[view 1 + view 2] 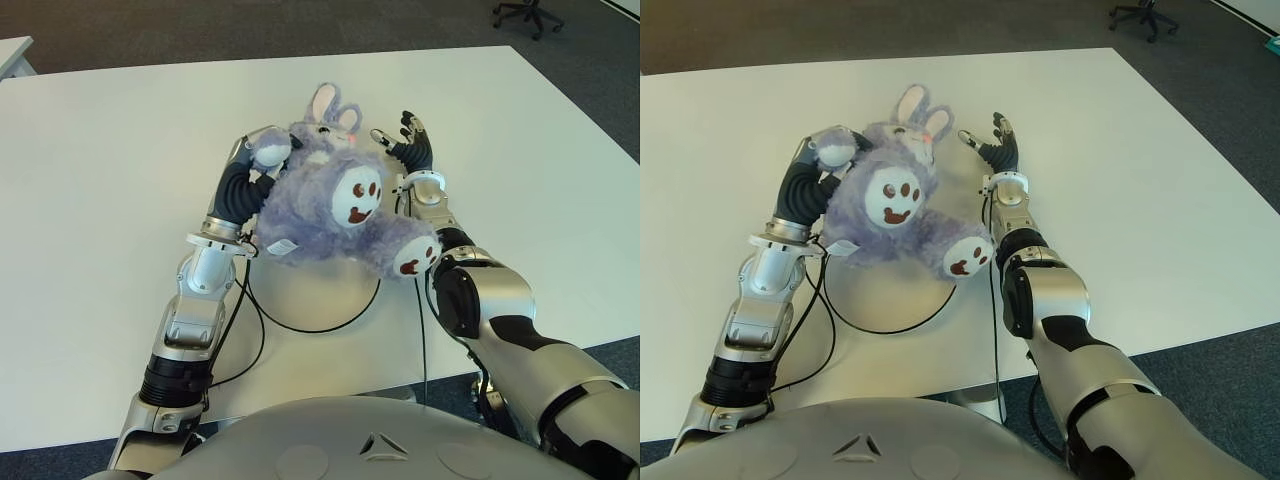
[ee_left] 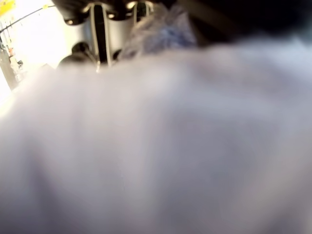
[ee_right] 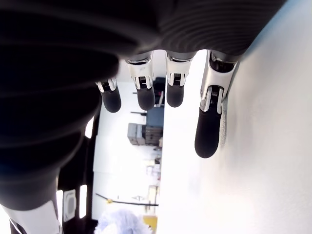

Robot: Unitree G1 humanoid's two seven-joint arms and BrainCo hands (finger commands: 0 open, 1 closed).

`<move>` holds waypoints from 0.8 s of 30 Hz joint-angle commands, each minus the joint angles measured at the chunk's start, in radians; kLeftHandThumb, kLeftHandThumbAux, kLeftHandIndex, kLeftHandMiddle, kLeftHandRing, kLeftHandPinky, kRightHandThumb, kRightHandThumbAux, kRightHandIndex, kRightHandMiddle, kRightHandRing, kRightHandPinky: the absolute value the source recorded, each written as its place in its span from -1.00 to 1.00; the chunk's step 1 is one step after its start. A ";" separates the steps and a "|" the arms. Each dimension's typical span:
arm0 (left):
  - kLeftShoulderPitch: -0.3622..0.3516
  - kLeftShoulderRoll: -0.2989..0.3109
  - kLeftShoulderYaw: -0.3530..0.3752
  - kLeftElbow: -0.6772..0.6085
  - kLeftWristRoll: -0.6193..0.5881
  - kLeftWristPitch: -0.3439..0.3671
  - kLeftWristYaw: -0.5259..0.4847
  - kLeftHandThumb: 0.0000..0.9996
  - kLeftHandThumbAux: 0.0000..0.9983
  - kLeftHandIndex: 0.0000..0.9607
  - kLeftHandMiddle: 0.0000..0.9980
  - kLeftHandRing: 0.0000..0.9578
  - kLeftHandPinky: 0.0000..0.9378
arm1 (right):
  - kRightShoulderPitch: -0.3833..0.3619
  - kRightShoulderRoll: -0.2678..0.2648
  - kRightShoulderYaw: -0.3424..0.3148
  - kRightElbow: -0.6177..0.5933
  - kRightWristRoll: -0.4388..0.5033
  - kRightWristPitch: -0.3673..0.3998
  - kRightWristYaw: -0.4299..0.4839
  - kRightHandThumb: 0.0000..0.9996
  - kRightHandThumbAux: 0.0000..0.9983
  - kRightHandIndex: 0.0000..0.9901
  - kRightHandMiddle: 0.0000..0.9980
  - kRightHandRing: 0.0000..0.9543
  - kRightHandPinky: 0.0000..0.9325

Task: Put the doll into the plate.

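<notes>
On the white bench, the plate sits nearer the robot than either hand's fingers. The doll lies partly over its far rim, not settled inside. Left hand fingers grip the doll's arm. Right hand, just beside the doll, fingers spread, holds nothing.

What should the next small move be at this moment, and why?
Probably lower the doll a little toward the plate and let go. The left hand grips one paw, the doll hangs over the plate's far edge, and the right hand is open beside it, holding nothing.
</notes>
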 commanded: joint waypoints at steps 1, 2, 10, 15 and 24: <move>0.023 0.000 -0.005 0.026 0.017 -0.020 0.012 0.69 0.33 -0.14 0.16 0.51 0.40 | 0.126 0.018 -0.006 0.073 0.015 0.076 0.007 -0.83 0.44 -0.84 -0.90 -0.93 -0.91; 0.022 0.000 -0.005 0.027 0.016 -0.020 0.009 0.69 0.33 -0.15 0.15 0.48 0.39 | 0.126 0.018 -0.005 0.073 0.014 0.075 0.008 -0.84 0.43 -0.85 -0.90 -0.94 -0.92; 0.024 0.001 -0.004 0.029 0.004 -0.019 -0.001 0.68 0.34 -0.17 0.12 0.45 0.41 | 0.127 0.017 -0.005 0.072 0.014 0.074 0.008 -0.83 0.45 -0.84 -0.89 -0.92 -0.89; 0.025 0.002 -0.005 0.029 0.001 -0.017 -0.006 0.68 0.34 -0.17 0.11 0.45 0.43 | 0.128 0.017 -0.008 0.072 0.016 0.074 0.007 -0.81 0.46 -0.83 -0.88 -0.91 -0.89; 0.024 0.005 -0.007 0.030 -0.016 -0.003 -0.024 0.68 0.34 -0.17 0.12 0.46 0.46 | 0.130 0.017 -0.010 0.072 0.018 0.073 0.009 -0.82 0.45 -0.83 -0.88 -0.92 -0.90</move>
